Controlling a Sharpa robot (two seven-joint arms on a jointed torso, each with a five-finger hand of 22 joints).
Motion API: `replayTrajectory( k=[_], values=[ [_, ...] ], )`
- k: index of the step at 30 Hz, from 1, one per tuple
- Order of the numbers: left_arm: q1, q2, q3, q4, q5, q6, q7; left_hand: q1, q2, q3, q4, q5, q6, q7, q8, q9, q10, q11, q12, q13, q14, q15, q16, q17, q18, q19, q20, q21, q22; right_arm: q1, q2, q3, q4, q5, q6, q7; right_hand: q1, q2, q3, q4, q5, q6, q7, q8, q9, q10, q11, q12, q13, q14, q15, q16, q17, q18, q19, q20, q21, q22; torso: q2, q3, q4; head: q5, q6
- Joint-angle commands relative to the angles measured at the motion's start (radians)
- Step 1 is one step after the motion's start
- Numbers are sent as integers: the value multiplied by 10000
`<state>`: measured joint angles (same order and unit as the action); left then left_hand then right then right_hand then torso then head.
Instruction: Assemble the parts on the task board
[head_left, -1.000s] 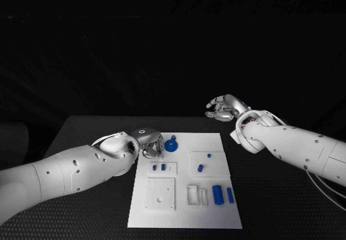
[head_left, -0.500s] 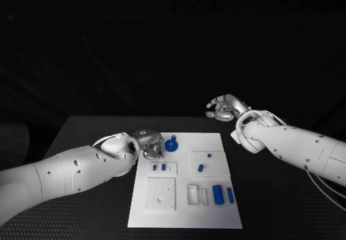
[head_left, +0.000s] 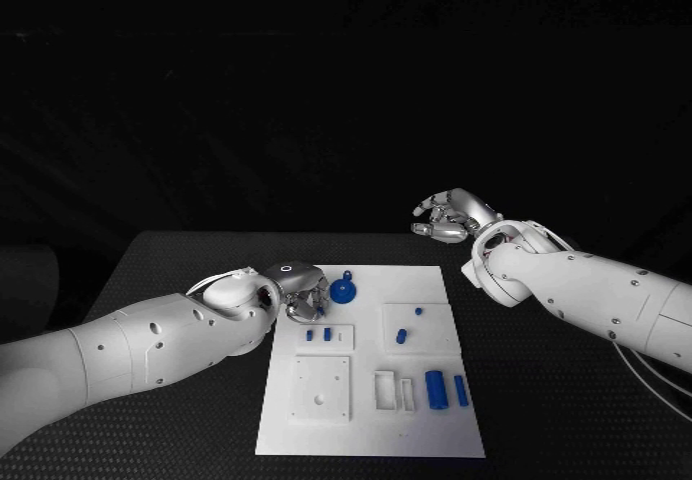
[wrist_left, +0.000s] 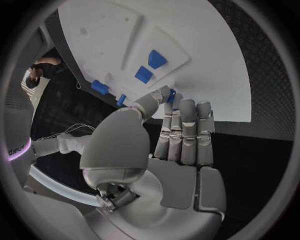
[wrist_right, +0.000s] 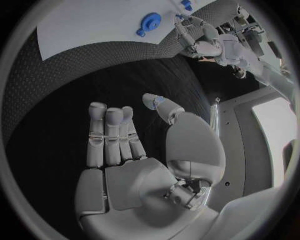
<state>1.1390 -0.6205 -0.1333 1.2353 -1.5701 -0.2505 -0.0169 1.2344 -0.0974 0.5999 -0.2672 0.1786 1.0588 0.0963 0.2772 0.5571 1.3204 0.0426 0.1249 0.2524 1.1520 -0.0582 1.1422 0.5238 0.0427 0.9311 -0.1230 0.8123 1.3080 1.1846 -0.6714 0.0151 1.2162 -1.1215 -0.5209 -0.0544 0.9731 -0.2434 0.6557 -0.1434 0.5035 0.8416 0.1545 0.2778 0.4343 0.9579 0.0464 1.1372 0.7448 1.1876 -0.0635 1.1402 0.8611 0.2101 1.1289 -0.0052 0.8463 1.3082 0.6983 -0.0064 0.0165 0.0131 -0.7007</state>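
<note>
The left hand (head_left: 296, 292) sits low over the far-left corner of the white task board (head_left: 433, 425), and in the left wrist view a small blue piece (wrist_left: 171, 95) shows pinched between thumb and fingertips, so it seems to be carrying a part towards a seat. Just right of it lies the round blue part with a tab (head_left: 343, 291). Nearer, two little blue pieces (head_left: 317, 334) rest on a raised square. Two more (head_left: 408, 325) lie on the square beside it. Two blue bars (head_left: 444, 387) lie by the near-right slots.

The right hand (head_left: 450, 218) hangs off the board past its far-right corner, fingers apart and holding nothing, probably parked to leave room. The board's left edge crowds the left arm. Its near half holds a plate, slots and blue bars.
</note>
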Motion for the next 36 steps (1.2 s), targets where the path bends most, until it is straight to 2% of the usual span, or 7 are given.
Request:
replayTrajectory(
  k=[1, 12, 33, 36],
  values=[
    [-23, 58, 0, -3, 57, 170, 22, -23, 113, 65, -14, 29, 73, 15, 35, -2, 66, 2, 28, 96, 6, -82, -45, 13, 139, 6, -366, 17, 142, -3, 6, 5, 5, -20, 100, 87, 25, 91, -13, -16, 49, -3, 54, 44, 16, -60, 1, 64, -19, -60, 4, 62, -13, 517, 64, -8, -45, 188, 4, -4, -4, -1, -3],
    [-31, 87, -20, -139, 59, 340, 4, -24, 117, 70, -16, 27, 67, 18, 29, -9, 62, 5, 14, 94, 4, -79, -52, 14, 135, 1, -367, 10, 143, -3, -1, 4, 9, -24, 97, 88, 24, 91, -14, -16, 49, -3, 55, 44, 16, -61, 1, 68, -25, -61, 4, 64, -16, 517, 65, -8, -45, 188, 2, 2, -2, 6, -16],
    [-141, 274, -177, -204, 76, 496, 74, -24, 132, 76, -23, 25, 58, 24, 19, -22, 62, 11, -11, 94, -6, -73, -67, 17, 126, -13, -366, -3, 148, -3, 1, 4, 1, -25, 108, 88, 22, 94, -14, -17, 51, -3, 55, 45, 16, -62, 1, 76, -37, -61, 4, 68, -22, 517, 66, -8, -46, 188, 2, 0, -2, -24, -47],
    [-141, 277, -191, -226, 76, 674, 11, -26, 133, 76, -23, 25, 59, 24, 19, -24, 64, 11, -13, 94, -7, -73, -69, 17, 125, -14, -366, -4, 148, -3, -1, 4, 4, -25, 108, 88, 22, 93, -14, -17, 51, -3, 55, 45, 16, -62, 1, 76, -38, -61, 4, 68, -22, 517, 66, -8, -46, 188, 3, 1, 1, -27, -43]
  ],
)
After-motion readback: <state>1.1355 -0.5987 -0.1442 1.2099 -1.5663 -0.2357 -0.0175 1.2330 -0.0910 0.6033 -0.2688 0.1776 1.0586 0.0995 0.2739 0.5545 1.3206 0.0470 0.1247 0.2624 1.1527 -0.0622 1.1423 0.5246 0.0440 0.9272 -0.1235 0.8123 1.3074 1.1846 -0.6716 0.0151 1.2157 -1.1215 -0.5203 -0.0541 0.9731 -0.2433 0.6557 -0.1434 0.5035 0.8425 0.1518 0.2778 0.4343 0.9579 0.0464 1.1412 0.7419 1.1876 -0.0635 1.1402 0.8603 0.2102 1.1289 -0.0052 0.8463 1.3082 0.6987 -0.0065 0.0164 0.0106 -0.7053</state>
